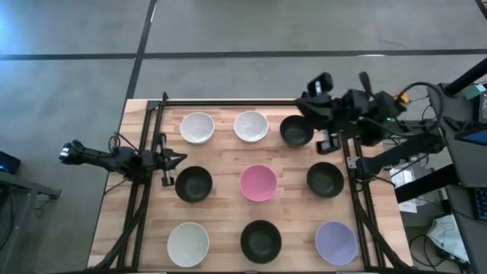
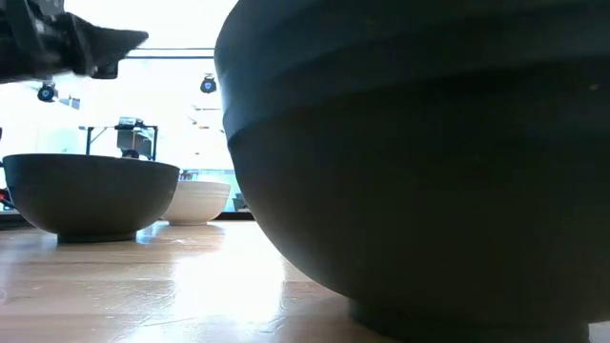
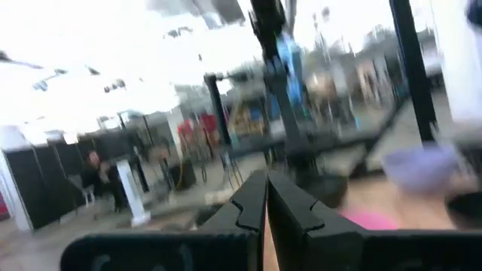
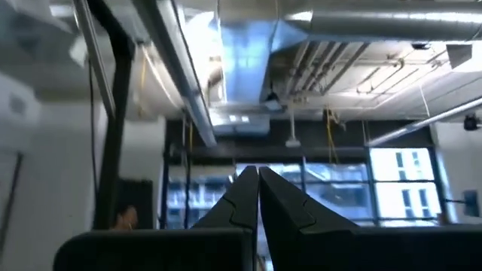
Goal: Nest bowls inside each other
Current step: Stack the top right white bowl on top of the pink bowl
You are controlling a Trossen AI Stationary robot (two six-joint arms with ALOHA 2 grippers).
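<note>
Since all nine bowls sit apart in a three-by-three grid on the table (image 1: 228, 148), nothing is nested yet, so this looks like the very start of the job. Back row is white (image 1: 197, 127), white (image 1: 251, 126), black (image 1: 295, 131); middle row is black (image 1: 193, 184), pink (image 1: 258, 183), black (image 1: 325, 180); front row is white (image 1: 188, 243), black (image 1: 261, 240), lavender (image 1: 335, 242). Left gripper (image 1: 181, 158) is clenched shut and empty, moving above the table's left edge just beside the middle-left black bowl. Right gripper (image 4: 258, 175) is also clenched with nothing in it; its wrist camera looks up at the ceiling, so the arm seems folded up near the back right corner, close to the back black bowl. My guess is the next move needs one claw to open up, come down over a bowl rim, pinch the wall, then lift and drop it into a neighbour. Smooth round sides could slip, so a rim pinch seems safest.
</note>
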